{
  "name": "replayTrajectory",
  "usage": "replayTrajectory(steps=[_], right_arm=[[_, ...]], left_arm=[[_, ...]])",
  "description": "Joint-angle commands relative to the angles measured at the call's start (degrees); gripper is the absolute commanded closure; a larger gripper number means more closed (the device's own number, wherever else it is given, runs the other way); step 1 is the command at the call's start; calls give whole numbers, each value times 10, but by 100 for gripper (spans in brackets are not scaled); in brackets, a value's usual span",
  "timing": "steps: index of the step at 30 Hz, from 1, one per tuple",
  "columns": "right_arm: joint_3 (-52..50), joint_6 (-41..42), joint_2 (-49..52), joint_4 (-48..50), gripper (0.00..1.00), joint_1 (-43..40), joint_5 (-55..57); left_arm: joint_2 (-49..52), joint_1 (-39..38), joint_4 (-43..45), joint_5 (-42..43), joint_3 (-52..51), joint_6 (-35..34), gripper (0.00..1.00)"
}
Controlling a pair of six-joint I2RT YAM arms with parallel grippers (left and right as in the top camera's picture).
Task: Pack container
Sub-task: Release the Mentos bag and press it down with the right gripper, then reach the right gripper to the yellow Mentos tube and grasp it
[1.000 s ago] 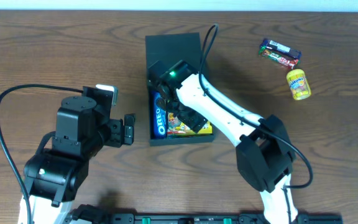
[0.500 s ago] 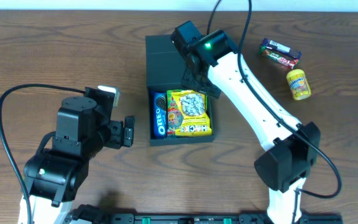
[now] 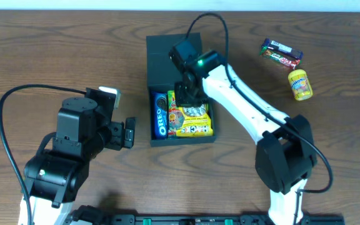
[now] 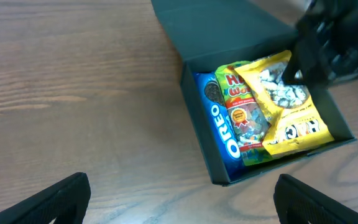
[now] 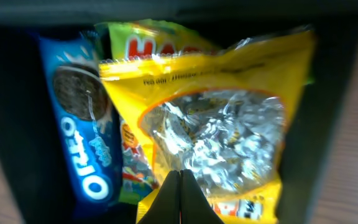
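Since half a second ago the right hand [image 3: 189, 94] has swung back from the lid to the container's [image 3: 167, 56] rear half. Its jaws were wide a second ago and are now pinched together, empty, over the yellow bag [image 3: 195, 122]. I cannot tell whether they touch it. The left hand [image 3: 129, 132] is unchanged, spread wide, just left of the container.

The container sits mid-counter [image 3: 55, 50], lid flat behind it. The Oreo pack [image 3: 161, 114] lies along the left wall. A green candy bag [image 4: 244, 112] is mostly buried under the yellow one, and the arm hides the bags' tops.

The candy bar [image 3: 281, 53] and yellow bottle [image 3: 299, 84] lie close together at far right, with bare wood around them.
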Motion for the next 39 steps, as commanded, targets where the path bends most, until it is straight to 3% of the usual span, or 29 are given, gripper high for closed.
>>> replayTrajectory(steps=[1, 11, 22, 27, 34, 36, 39], right_arm=[[-36, -14, -2, 19, 99, 3, -19], [-105, -12, -1, 117, 99, 3, -25], [-29, -19, -92, 61, 99, -32, 22], [-26, -38, -170, 57, 97, -83, 149], [-26, -59, -169, -1, 97, -223, 169], [-26, -68, -162, -13, 91, -270, 168], [-27, -88, -153, -21, 71, -335, 167]], left_arm=[[-1, 2, -2, 0, 12, 7, 4], [-1, 2, -2, 0, 12, 7, 5], [-1, 2, -5, 0, 12, 7, 5], [-1, 2, -9, 0, 12, 7, 5], [-1, 2, -9, 0, 12, 7, 5], [-1, 2, -9, 0, 12, 7, 4], [-1, 2, -10, 0, 12, 7, 4]])
